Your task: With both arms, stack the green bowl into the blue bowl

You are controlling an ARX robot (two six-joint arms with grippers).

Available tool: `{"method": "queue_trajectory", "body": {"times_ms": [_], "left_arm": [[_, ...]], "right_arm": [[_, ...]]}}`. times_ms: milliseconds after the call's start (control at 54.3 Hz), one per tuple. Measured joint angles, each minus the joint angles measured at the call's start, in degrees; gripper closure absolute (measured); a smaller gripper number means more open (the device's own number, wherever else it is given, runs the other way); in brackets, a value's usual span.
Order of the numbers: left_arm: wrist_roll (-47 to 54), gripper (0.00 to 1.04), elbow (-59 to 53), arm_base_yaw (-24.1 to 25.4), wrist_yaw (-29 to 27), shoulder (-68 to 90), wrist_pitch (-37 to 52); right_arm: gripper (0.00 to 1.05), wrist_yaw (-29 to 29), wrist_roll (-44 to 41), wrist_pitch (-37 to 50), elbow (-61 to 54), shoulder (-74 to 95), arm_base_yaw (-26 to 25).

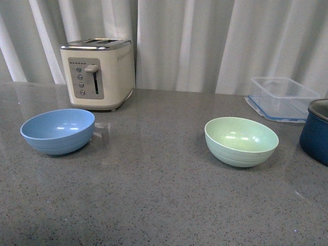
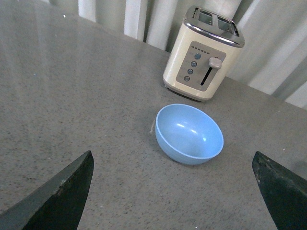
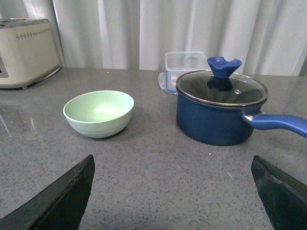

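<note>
Front view: grey speckled worktop (image 1: 154, 200); neither arm in frame.

Blue bowl (image 1: 57, 131): upright, empty, toward the worktop's left edge, just in front of the cream toaster (image 1: 97, 73), which stands at the back edge against the white curtain (image 1: 205, 41); bowl and toaster are near each other but apart.

Green bowl (image 1: 241, 141): upright, empty, right of the worktop's middle and well apart from the blue bowl; bare worktop between the two; not stacked.

Clear plastic container (image 1: 283, 97): back right corner, behind the green bowl; dark navy pot (image 3: 216, 120): at the right edge, beside the green bowl and apart from it; glass lid with blue knob on, blue handle pointing away from the bowl.

Left gripper (image 2: 171, 191): above the worktop, the blue bowl ahead of it with the toaster beyond; two dark fingers (image 2: 62, 196) spread wide, released, nothing between them, no contact with the bowl.

Right gripper (image 3: 172, 191): low over the worktop, facing the green bowl and the pot; fingers (image 3: 62, 201) likewise wide apart, released, grasping nothing.
</note>
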Motion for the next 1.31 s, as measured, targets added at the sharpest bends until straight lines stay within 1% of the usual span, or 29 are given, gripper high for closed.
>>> {"method": "queue_trajectory", "body": {"times_ms": [55, 129, 258, 350, 497, 626, 773, 883, 1086, 1307], "left_arm": [[-3.1, 0.07, 3.6, 0.8, 1.4, 4.2, -0.2], [-5.6, 0.07, 7.5, 1.1, 1.4, 9.1, -0.4], [-8.9, 0.07, 13.0, 1.1, 1.4, 18.2, -3.3], [-12.5, 0.07, 19.4, 1.1, 2.2, 25.9, -5.9], [-13.5, 0.07, 26.2, -0.9, 2.0, 34.6, -10.5], [-13.0, 0.07, 31.7, -3.0, -0.7, 40.9, -15.2], [-12.3, 0.07, 37.4, -4.9, -2.1, 46.4, -18.9], [-12.2, 0.07, 43.7, -5.9, -2.8, 52.4, -22.4], [-12.4, 0.07, 51.1, -6.3, -3.8, 60.4, -25.4], [-12.5, 0.07, 55.0, -6.9, -3.8, 64.9, -26.8]], "right_arm": [[0.1, 0.0, 0.0, 0.0, 0.0, 0.0, 0.0], [0.1, 0.0, 0.0, 0.0, 0.0, 0.0, 0.0], [0.1, 0.0, 0.0, 0.0, 0.0, 0.0, 0.0], [0.1, 0.0, 0.0, 0.0, 0.0, 0.0, 0.0], [0.1, 0.0, 0.0, 0.0, 0.0, 0.0, 0.0], [0.1, 0.0, 0.0, 0.0, 0.0, 0.0, 0.0], [0.1, 0.0, 0.0, 0.0, 0.0, 0.0, 0.0], [0.1, 0.0, 0.0, 0.0, 0.0, 0.0, 0.0], [0.1, 0.0, 0.0, 0.0, 0.0, 0.0, 0.0], [0.1, 0.0, 0.0, 0.0, 0.0, 0.0, 0.0]]}}
